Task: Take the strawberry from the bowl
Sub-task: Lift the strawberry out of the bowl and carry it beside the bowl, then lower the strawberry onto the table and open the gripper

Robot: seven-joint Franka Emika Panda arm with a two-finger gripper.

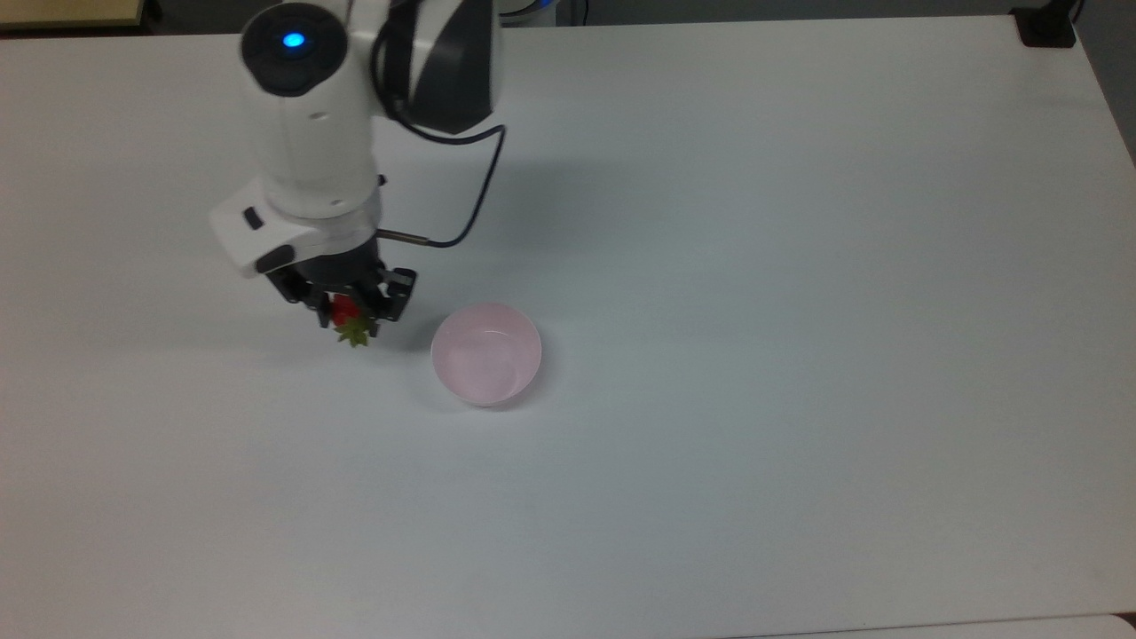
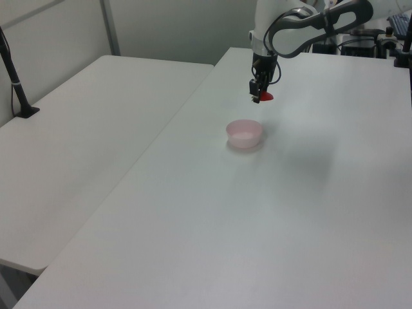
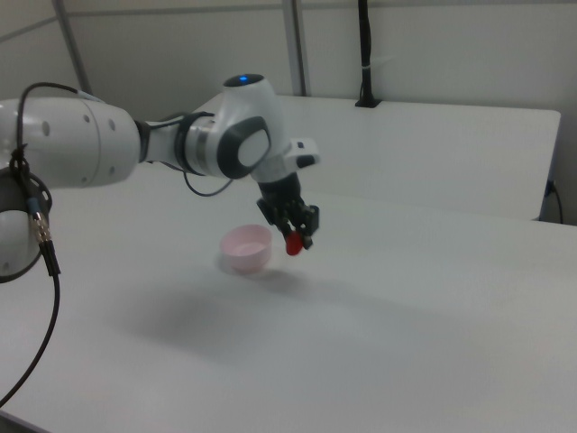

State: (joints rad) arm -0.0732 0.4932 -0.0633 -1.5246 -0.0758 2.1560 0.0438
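Note:
My gripper (image 1: 348, 316) (image 2: 259, 94) (image 3: 298, 238) is shut on the red strawberry (image 1: 345, 313) (image 2: 265, 96) (image 3: 293, 244), whose green cap (image 1: 354, 333) points toward the top view's bottom. It hangs in the air well above the table, to the top view's left of the pale pink bowl (image 1: 486, 353) (image 2: 244, 133) (image 3: 247, 248). The bowl stands upright on the white table (image 1: 799, 266) with nothing inside it.
A second white table (image 2: 77, 141) adjoins on the left view's left. A black post (image 2: 14, 80) stands clamped at its far edge, and the same post (image 3: 364, 54) shows there in the right view.

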